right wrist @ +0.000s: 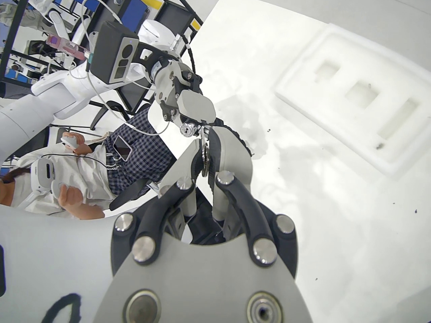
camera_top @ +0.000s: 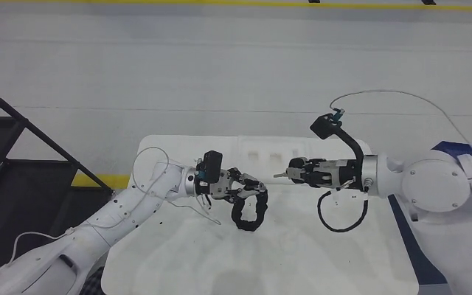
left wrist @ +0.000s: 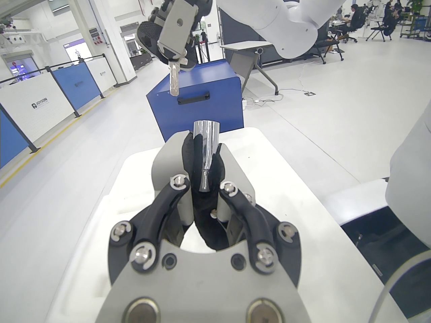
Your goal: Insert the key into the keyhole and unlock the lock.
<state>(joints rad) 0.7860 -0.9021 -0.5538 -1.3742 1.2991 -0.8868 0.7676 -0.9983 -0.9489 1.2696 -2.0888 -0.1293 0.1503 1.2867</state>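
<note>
Step in hand: I read this as the approach just before insertion. The key is up in the air and not yet in the keyhole.
Left side: my left gripper is clamped onto the lock. It pinches the chrome barrel and the black sleeve behind it, and the barrel end points at the other arm.
Right side: my right gripper is closed almost flat on the key's head, with the blade sticking out toward the lock.
Key position: it is near the lock's barrel end but apart from it, with an open gap between them. In the left wrist view the tip sits off the barrel's line and the blade looks tilted to it.
Lock position: it is held above the table, and its black cable loop hangs beneath it.
Next move: I judge I must bring the blade onto the barrel's axis, roll it to match the slot, ease it straight in, then turn. The slot's direction is too small for me to read.
Open room: there is free air all round the lock, and both grippers are off the surface.
Edges: the lock sits well inside the table's edges. A foam tray lies on the table beyond the lock, lower than my working line as far as I can judge.
Watch: the loop under the lock may swing if I jolt it.
</note>
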